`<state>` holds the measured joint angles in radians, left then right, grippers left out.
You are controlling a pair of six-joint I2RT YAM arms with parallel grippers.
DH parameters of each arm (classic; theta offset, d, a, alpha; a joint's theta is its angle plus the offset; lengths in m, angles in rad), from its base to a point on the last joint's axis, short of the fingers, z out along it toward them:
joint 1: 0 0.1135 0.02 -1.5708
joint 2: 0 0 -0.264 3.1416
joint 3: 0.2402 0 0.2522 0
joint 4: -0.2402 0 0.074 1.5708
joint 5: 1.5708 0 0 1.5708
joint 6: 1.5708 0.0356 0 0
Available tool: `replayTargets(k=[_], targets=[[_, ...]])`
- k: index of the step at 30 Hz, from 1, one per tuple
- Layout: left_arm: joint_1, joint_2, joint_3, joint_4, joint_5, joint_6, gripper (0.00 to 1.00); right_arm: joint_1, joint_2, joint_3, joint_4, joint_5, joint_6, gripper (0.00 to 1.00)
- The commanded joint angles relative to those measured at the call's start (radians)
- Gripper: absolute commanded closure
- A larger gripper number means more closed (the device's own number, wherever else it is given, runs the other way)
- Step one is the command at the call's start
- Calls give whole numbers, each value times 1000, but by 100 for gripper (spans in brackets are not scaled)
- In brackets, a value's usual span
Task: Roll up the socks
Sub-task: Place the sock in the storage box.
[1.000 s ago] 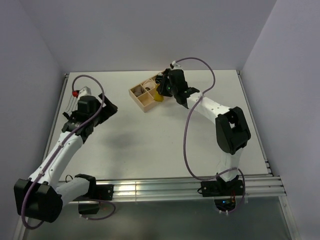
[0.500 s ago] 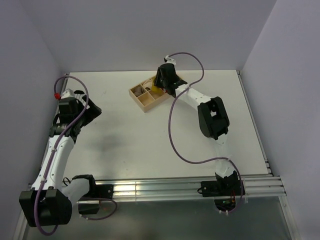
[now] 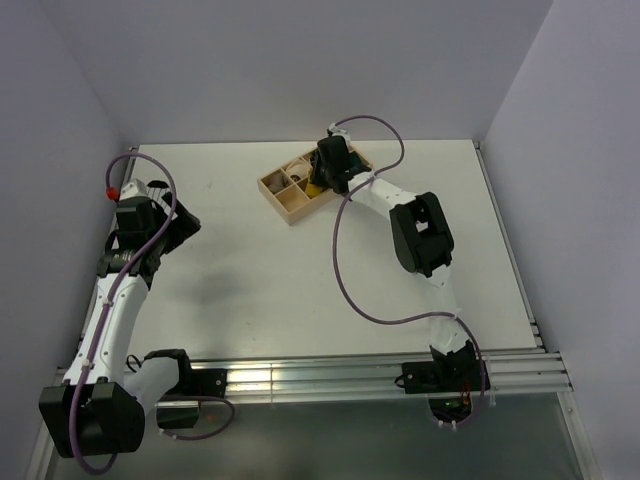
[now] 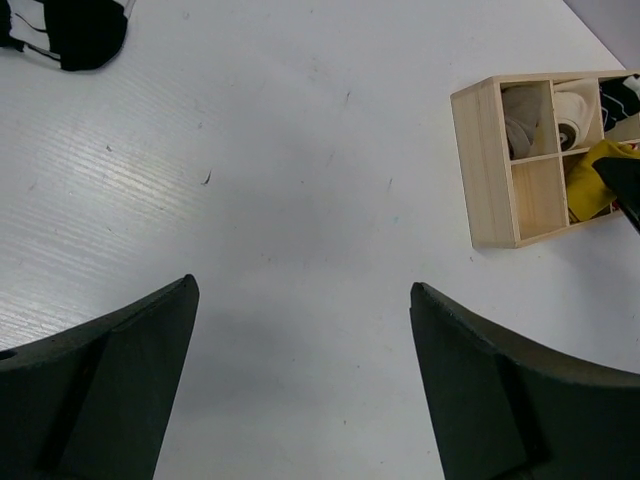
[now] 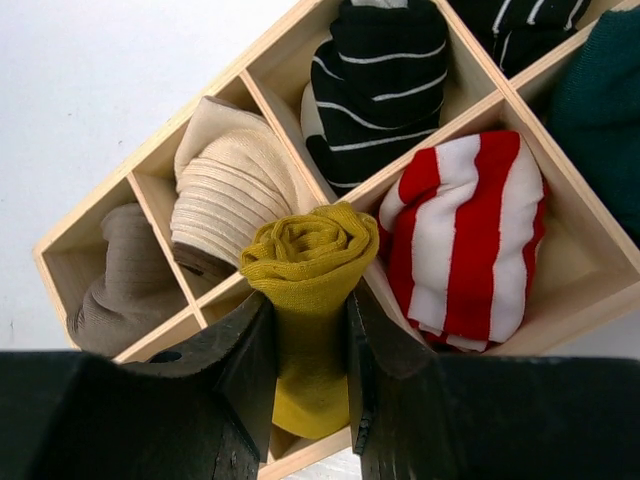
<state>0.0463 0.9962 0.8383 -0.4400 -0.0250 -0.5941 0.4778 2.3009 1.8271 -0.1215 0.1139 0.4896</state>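
The left gripper (image 4: pixel 300 400) hangs wide open and empty above the table (image 4: pixel 280 200). A black-and-white sock (image 4: pixel 68 30) lies at the far-left corner of the left wrist view, well apart from the wooden box (image 4: pixel 488 170). The box holds a brown roll (image 5: pixel 130 290), a cream roll (image 5: pixel 225 195), a black striped roll (image 5: pixel 385 80), a red-and-white roll (image 5: pixel 470 240) and a teal bundle (image 5: pixel 600 110). The right gripper (image 5: pixel 310 360) clamps the rolled mustard-yellow sock (image 5: pixel 305 270) over a divider, between the cream and red-and-white rolls.
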Motion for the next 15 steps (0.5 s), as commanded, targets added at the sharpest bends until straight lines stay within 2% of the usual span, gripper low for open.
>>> replayTargets(k=[1, 7, 15], targets=[[6, -25, -2, 1, -18, 19, 8, -5, -21, 37, -115, -10, 3, 100], [10, -25, -8, 4, -13, 19, 8, -5, 12, 103, -268, -13, 38, 100], [18, -22, -10, 6, -6, 16, 9, 1, 29, 97, -345, -16, 30, 100]])
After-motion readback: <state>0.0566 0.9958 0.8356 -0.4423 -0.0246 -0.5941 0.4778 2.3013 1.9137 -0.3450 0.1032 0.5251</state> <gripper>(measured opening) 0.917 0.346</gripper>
